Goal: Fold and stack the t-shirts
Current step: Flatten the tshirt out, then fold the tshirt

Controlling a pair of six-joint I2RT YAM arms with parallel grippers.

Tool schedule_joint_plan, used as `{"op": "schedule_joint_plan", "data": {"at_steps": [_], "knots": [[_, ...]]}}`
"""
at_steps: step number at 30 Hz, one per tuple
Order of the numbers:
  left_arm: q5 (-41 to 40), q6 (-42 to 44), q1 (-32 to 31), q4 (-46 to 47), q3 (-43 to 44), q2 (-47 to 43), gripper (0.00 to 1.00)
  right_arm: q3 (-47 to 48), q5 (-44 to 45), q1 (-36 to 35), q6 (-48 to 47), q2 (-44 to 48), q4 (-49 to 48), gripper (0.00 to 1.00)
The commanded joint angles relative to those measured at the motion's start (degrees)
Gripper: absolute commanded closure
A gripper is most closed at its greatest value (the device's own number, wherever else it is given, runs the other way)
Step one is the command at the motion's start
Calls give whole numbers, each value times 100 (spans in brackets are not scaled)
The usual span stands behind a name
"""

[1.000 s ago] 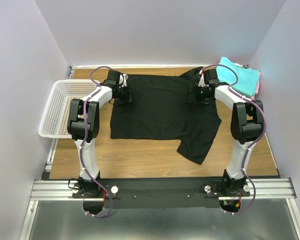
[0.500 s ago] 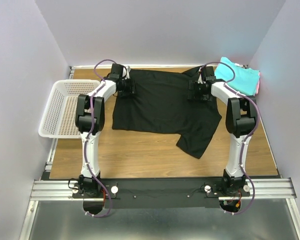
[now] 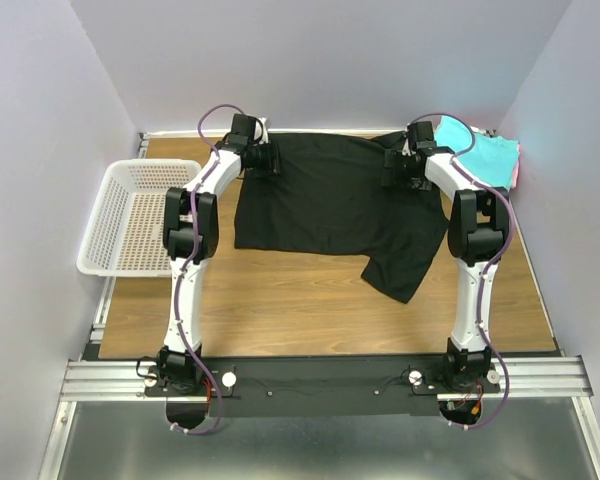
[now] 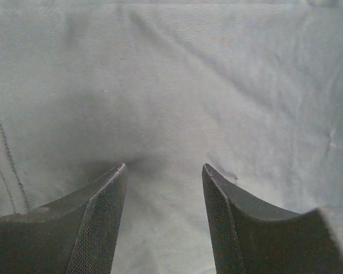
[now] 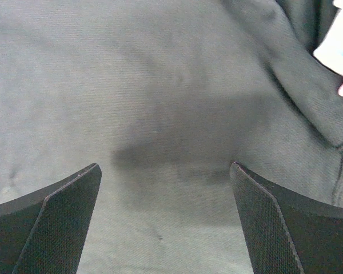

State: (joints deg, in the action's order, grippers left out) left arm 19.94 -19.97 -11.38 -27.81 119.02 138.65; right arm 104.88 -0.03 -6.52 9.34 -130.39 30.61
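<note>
The black t-shirt (image 3: 330, 200) lies flat across the far half of the wooden bench (image 3: 280, 310). Its long axis runs left to right, with the sleeves at the right end and one pointing toward the near edge. The left pincer (image 3: 270, 160) and right pincer (image 3: 398, 168) sit over its far corners, both released and holding nothing. A teal t-shirt (image 3: 480, 155) is in the far right corner, a white basket (image 3: 92, 235) at the left. Pale lavender walls (image 3: 320, 60) surround the bench.

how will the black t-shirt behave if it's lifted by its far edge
Probably floppy: the black t-shirt lies flat with soft wrinkles and one sleeve skewed, so it should sag from wherever it is lifted. It looks like thin cloth, so likely light. Pushed, it may bunch up rather than slide whole across the wooden table.
</note>
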Motion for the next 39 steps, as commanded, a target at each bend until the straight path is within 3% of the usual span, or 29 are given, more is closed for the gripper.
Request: {"op": "schedule_joint_plan", "data": {"at_steps": [1, 6, 11, 17, 19, 28, 39], "knots": [[-567, 10, -31, -14, -370, -785, 37, 243, -427, 2, -29, -4, 208, 0], [-1483, -148, -31, 4, -1362, -1963, 38, 191, -673, 2, 129, 311, 200, 1], [-2151, -306, -75, 109, -2988, -3052, 41, 42, -919, 2, 313, 698, 208, 1], [-2557, -587, -146, 215, -4614, -3906, 47, -371, -1174, 2, 480, 1234, 208, 2], [-2601, -666, -154, 259, -4974, -4047, 53, -564, -1253, 2, 524, 1445, 208, 2], [-2618, -825, -181, 373, -5644, -4215, 60, -1312, -1315, -24, 569, 2087, 208, 3], [-2566, -710, -189, 426, -5556, -3916, 65, -1998, -1157, -24, 568, 2562, 208, 3]]}}
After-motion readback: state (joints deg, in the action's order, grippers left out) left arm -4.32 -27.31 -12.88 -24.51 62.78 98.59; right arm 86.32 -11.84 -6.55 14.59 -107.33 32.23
